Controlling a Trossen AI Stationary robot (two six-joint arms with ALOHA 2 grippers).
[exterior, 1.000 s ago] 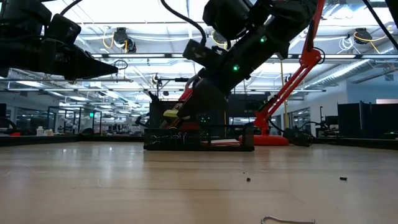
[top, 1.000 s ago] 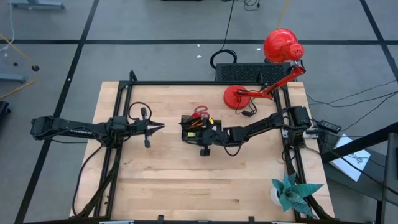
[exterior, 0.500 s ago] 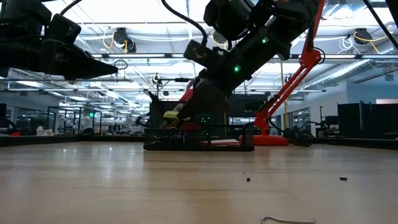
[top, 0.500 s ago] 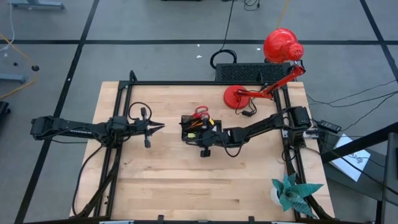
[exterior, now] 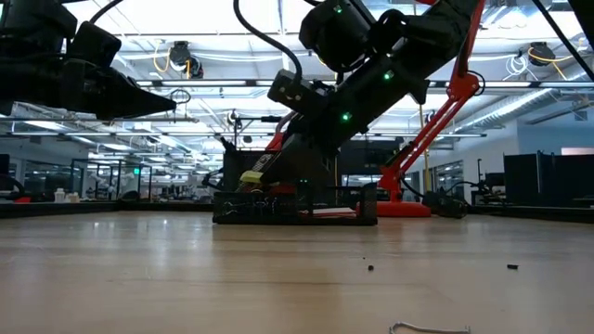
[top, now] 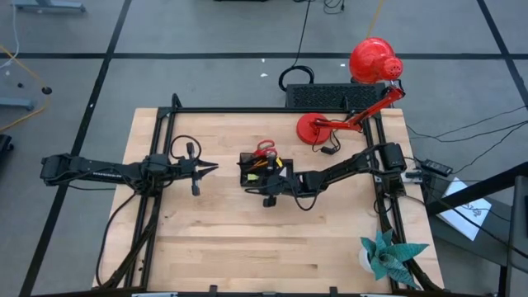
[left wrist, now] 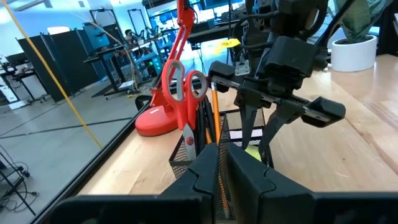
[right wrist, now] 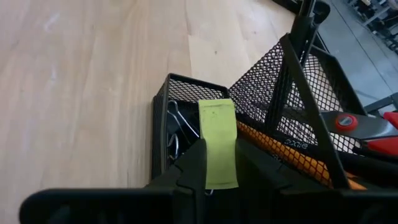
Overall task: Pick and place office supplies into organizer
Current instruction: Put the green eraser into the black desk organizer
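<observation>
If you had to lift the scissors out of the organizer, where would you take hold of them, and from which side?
Grip the red handle loops of the scissors from above. They stand upright, blades down inside the mesh organizer, so only the handles clear its rim. The right gripper is busy at the front compartment with a yellow piece.

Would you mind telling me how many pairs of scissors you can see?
1. The red-handled scissors stand upright, handles up, in the black mesh organizer, at its lamp-side end beside the orange pencils. Others could be hidden inside.
</observation>
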